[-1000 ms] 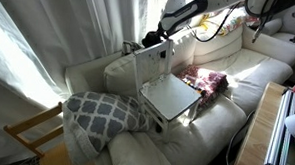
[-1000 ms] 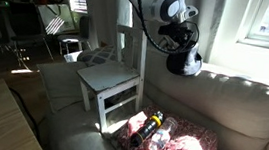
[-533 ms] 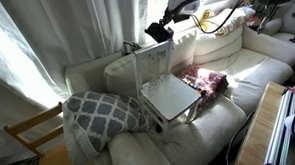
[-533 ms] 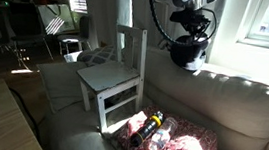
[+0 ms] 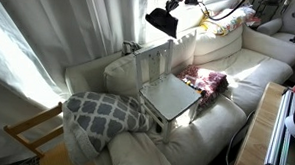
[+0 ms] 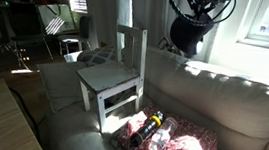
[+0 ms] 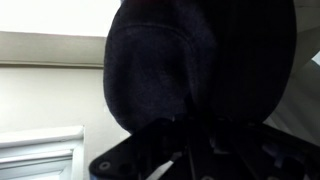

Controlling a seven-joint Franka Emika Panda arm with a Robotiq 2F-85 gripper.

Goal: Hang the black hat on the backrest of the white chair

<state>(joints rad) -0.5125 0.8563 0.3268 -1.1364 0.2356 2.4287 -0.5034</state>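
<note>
The black hat (image 5: 161,20) hangs from my gripper (image 5: 177,5), high above the sofa back and above and behind the white chair (image 5: 172,97). In both exterior views the chair stands on the sofa seat with its slatted backrest (image 6: 130,46) upright and bare. The hat (image 6: 186,36) dangles under the gripper (image 6: 195,11), to the right of the backrest and above its top. In the wrist view the hat (image 7: 165,70) fills most of the picture in front of the dark gripper (image 7: 195,145), which is shut on it.
A grey patterned cushion (image 5: 104,111) lies beside the chair on the cream sofa (image 5: 243,72). A pink floral cloth (image 6: 172,144) with a small dark-and-yellow object (image 6: 147,128) on it lies on the seat. A wooden-framed chair (image 5: 30,132) stands by the sofa's end. Bright windows are behind.
My gripper has risen with the hat, from about backrest height beside the chair to well above the backrest top. The chair has not moved.
</note>
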